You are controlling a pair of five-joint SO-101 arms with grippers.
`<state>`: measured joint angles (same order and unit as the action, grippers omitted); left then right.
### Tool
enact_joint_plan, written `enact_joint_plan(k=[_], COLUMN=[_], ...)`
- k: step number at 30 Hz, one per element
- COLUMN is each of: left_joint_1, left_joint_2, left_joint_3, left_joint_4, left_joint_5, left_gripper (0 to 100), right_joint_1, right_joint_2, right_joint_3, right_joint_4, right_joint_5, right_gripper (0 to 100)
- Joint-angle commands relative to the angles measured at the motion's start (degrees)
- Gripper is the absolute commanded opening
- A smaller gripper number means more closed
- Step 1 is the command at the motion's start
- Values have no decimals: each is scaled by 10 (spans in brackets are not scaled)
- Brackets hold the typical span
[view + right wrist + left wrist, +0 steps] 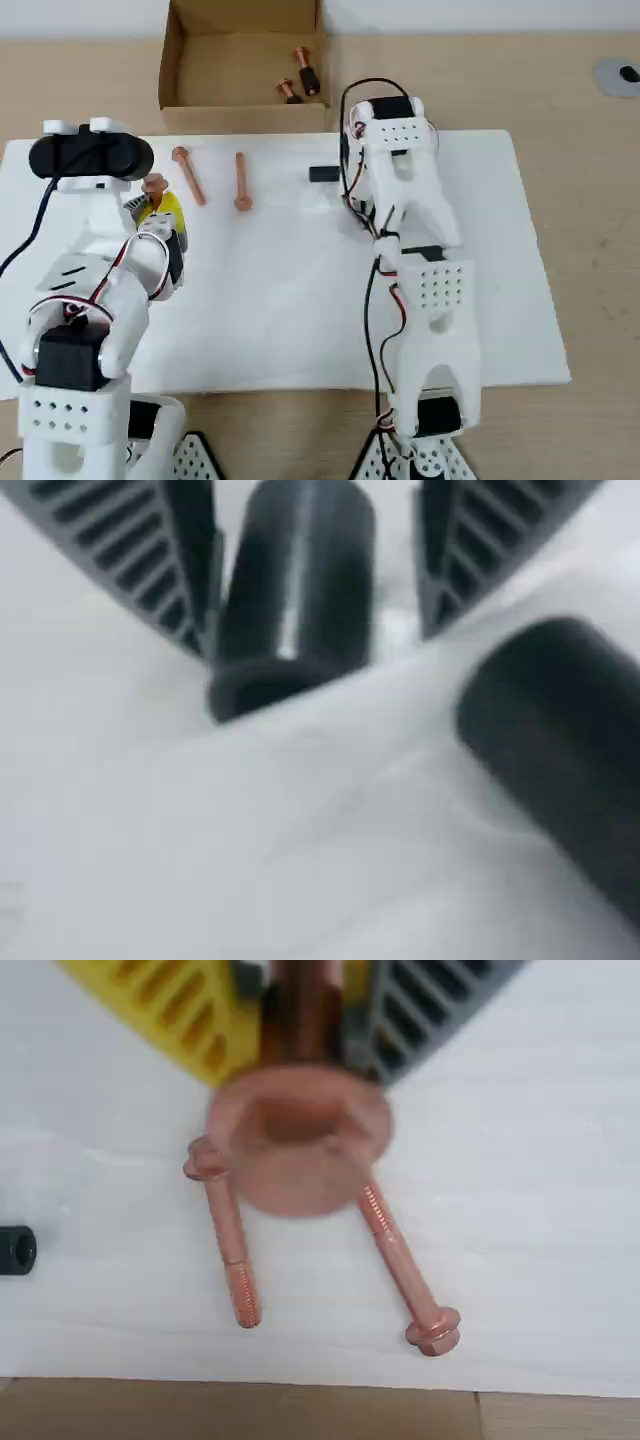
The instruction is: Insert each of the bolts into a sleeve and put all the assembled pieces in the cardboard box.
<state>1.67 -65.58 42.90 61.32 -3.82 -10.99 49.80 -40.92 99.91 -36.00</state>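
Left gripper (298,1055) is being clamped on a copper bolt (298,1145), its long axis in line with the fingers, flanged head pointing out past the fingertips | two loose bolts (228,1245) are lying flat on the white mat (520,1210) just beyond that head | right gripper (310,645) is standing apart astride a black sleeve (295,590), second sleeve (560,750) beside it.

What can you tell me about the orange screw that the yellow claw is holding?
The bolt looks like copper-coloured metal, with a wide round flanged head and a straight shank. The left gripper is shut on the shank, a yellow finger on one side and a grey finger on the other, with the head sticking out past them. It hangs over the white mat, above two more bolts lying there.
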Motion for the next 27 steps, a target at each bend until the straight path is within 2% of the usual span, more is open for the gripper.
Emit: enact_joint_plan(k=[1,3,9,14,27], left_joint_1=[8,8,8,8,5], left_joint_2=[-11,-11,-11,-11,-38], left_joint_3=[-3,-3,-3,-3,-9], left_joint_4=[0,0,0,0,-12], left_joint_5=[-4,-4,-4,-4,17], left_gripper=[5,5,5,5,5], right_joint_1=[-7,-13,-23,-37,-105], right_joint_2=[7,15,13,-37,-226], right_joint_3=[-22,-22,-34,-124,-318], right_joint_4=[-21,-20,4,25,25], right_joint_5=[11,30,77,137,188], right_gripper=[53,5,10,10,10])
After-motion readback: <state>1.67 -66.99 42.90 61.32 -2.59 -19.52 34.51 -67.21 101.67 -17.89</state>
